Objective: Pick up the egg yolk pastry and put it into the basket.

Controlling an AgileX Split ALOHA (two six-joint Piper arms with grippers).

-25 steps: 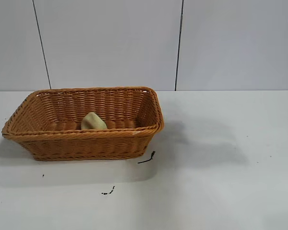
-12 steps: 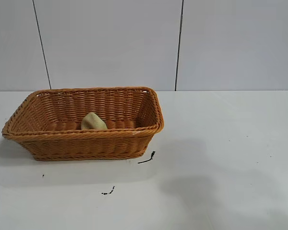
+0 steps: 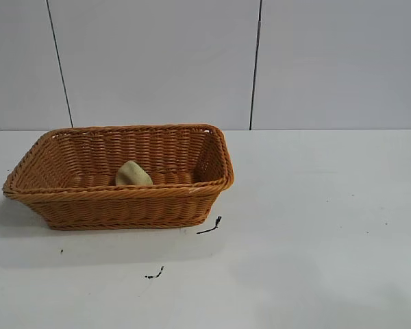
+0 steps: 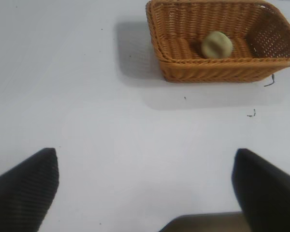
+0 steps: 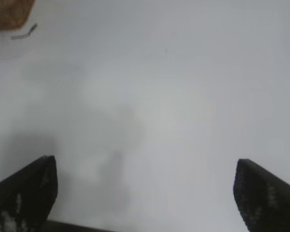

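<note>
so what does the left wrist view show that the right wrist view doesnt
Only the left wrist view shows the egg yolk pastry lying inside the whole basket, plus the open left gripper over bare table, well apart from the basket. Only the right wrist view shows the open right gripper and its shadow on the table; of the basket it catches just a corner. Both share the white table, the basket and the small dark scrap lying beside it.

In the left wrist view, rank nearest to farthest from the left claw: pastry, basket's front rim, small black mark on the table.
1. Small black mark, on the table before the basket.
2. Basket's front rim.
3. Egg yolk pastry, inside the basket.
The left claw is open.
</note>
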